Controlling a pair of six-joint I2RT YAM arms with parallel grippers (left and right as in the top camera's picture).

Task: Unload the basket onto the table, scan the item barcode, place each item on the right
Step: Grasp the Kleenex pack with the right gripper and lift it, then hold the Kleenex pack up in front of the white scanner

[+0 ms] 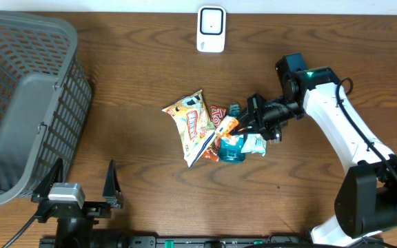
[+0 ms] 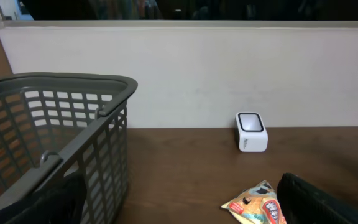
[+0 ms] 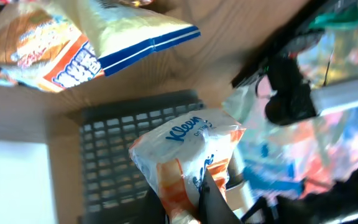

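Tissue pack is pinched tight in the right gripper, just over the snack pile, likely so its barcode can turn to the scanner. The left gripper has its fingers wide apart and holds nothing. The 1 basket looks empty.

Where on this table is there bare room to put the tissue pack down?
Bare wood lies between the basket and the snack pile, between the pile and the scanner, and in front of the pile. It is crowded around the right gripper, shut on the tissue pack.
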